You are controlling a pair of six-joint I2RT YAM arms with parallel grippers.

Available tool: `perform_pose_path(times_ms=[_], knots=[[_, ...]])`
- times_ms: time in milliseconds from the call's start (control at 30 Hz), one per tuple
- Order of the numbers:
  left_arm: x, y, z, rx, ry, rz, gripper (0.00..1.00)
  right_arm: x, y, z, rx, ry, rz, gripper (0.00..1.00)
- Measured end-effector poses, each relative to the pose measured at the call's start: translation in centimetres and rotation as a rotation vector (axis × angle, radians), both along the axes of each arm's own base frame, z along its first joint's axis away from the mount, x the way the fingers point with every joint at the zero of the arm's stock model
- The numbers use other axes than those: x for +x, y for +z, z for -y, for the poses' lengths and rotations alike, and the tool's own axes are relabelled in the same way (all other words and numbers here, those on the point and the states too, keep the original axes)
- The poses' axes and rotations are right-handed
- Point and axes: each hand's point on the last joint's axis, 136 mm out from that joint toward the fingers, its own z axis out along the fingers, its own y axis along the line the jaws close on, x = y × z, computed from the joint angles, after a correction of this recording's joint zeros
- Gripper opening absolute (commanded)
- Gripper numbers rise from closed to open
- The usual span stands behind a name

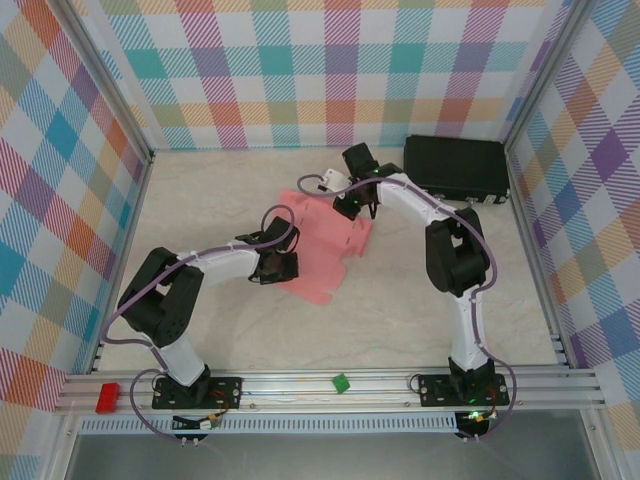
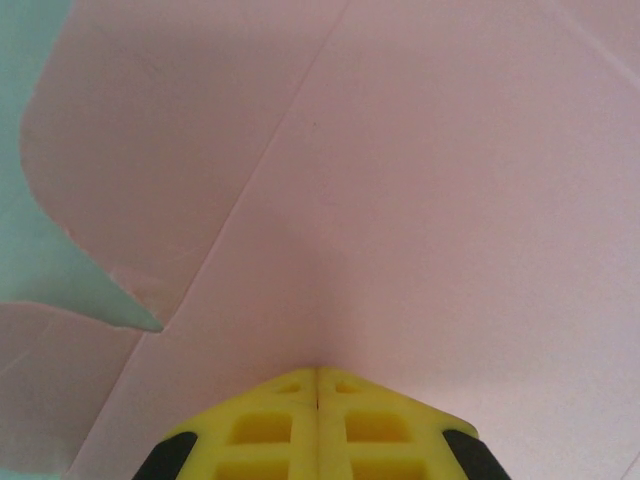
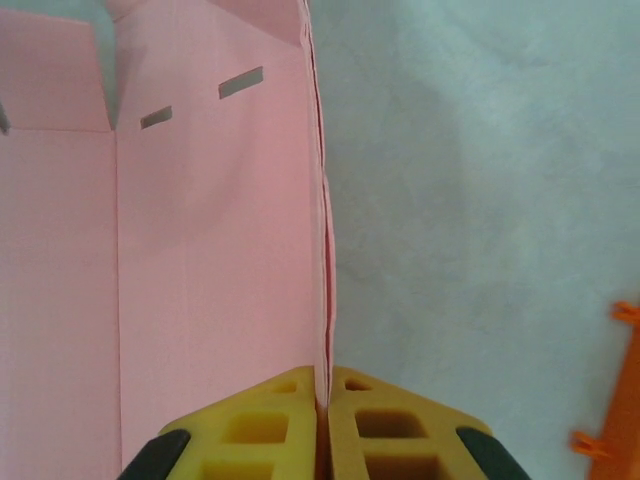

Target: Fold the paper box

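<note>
**A:** What is the left claw doing?

**B:** The left claw [image 2: 318, 372] is pinched fully shut. Its yellow pads meet with nothing between them, and their tips press on the pink paper box [image 2: 450, 200].

**A:** And the right one?

**B:** The right claw [image 3: 327, 372] is clamped on a raised edge of the card. That thin pink edge runs from between its pads toward 12 o'clock.

**A:** Where does the sheet lie?

**B:** From above, it is spread just past the middle of the table [image 1: 400, 320]. The left claw is at its 8 o'clock side and the right claw at its 1 o'clock corner.

**A:** What's around it?

**B:** A black case [image 1: 455, 167] sits at 2 o'clock by the back wall, apart from the sheet. On the front rail there is a green bit [image 1: 340, 382] at 6 o'clock and a red block [image 1: 107, 397] near 8.
</note>
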Motion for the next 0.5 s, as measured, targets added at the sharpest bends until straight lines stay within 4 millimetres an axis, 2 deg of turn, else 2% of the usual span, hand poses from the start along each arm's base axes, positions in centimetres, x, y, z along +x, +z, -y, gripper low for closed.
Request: perform_pose_path(times_ms=[167, 300, 400, 500], knots=[[1.8, 0.1, 1.2, -0.053, 0.027, 0.055, 0.0, -0.1, 0.9, -0.5, -0.011, 0.015, 0.13, 0.1], [3.2, 0.1, 2.1, -0.09, 0.042, 0.097, 0.0, 0.3, 2.4, -0.9, -0.004, 0.033, 0.248, 0.1], [4.3, 0.2, 2.8, -0.111, 0.048, 0.124, 0.0, 0.2, 3.3, -1.7, 0.002, 0.055, 0.308, 0.1], [5.1, 0.3, 3.3, -0.13, 0.054, 0.146, 0.0, -0.2, 3.3, -2.7, 0.0, 0.084, 0.344, 0.11]])
